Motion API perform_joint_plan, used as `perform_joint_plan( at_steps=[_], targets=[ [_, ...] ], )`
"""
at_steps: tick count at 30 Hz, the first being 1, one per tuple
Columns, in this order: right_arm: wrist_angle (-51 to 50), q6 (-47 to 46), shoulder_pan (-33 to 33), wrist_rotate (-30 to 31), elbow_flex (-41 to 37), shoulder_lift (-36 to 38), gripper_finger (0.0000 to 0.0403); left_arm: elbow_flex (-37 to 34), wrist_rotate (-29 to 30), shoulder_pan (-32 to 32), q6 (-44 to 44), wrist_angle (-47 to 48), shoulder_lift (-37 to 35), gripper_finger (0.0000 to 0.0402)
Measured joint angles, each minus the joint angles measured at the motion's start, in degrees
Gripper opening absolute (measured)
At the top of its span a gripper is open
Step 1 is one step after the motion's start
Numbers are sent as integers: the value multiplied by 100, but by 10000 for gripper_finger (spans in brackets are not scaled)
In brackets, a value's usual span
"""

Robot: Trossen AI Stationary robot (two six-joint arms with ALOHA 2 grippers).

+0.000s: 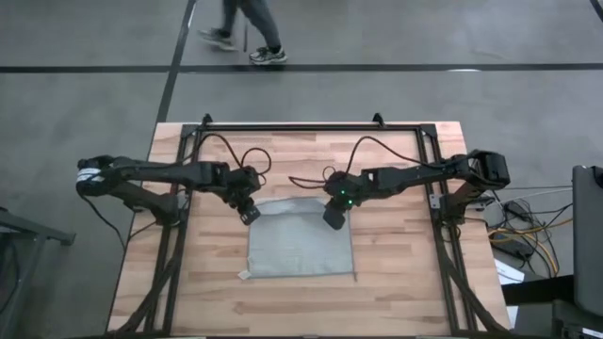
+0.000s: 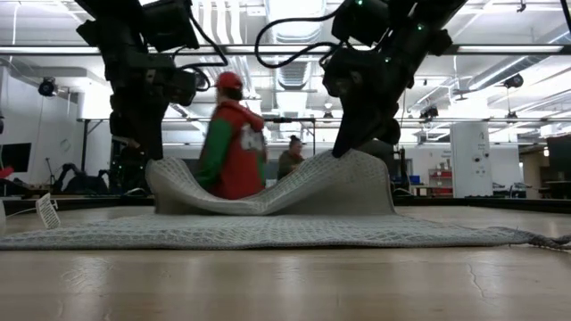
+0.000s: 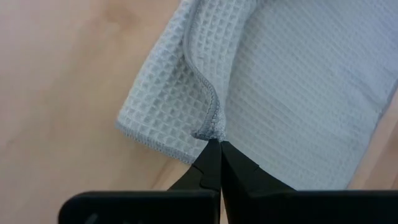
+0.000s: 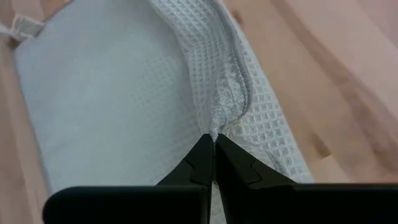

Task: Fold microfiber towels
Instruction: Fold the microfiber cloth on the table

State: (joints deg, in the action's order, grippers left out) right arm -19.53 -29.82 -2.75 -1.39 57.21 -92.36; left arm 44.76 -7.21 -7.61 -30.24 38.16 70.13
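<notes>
The grey-green microfiber towel [image 1: 300,245] lies on the wooden table, its small white tag [image 1: 244,275] at the near left corner. My left gripper [image 1: 249,215] is shut on the towel's far left corner, and my right gripper [image 1: 334,218] is shut on its far right corner. Both corners are raised off the table and carried over the towel's flat part. In the low view the raised edge [image 2: 268,192] sags between the two held points, while the near part [image 2: 268,232] lies flat on the wood. My left gripper pinches the stitched hem at the towel's far left corner [image 3: 211,127] between its two fingertips, slanting down from above. The corner is lifted and curls over; the remainder of the towel lies on the table. My right gripper pinches the hem at the far right corner [image 4: 219,124] between its two fingertips, slanting down from above. The cloth bunches at the fingertips. This corner is lifted, and the towel below it lies flat on the table.
A dark metal frame [image 1: 311,127] runs along the table's far edge and down both sides. Cables [image 1: 518,226] lie beyond the right edge. A person [image 2: 234,134] walks past beyond the far edge. Bare wood [image 1: 301,306] shows between the towel and the near edge.
</notes>
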Motion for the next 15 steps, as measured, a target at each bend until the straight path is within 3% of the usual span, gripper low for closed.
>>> perform_joint_plan(
  at_steps=[15],
  targets=[
    [0,-515,342,9,0,-2,8,1,-131,281,-133,-22,0,0]
  ],
)
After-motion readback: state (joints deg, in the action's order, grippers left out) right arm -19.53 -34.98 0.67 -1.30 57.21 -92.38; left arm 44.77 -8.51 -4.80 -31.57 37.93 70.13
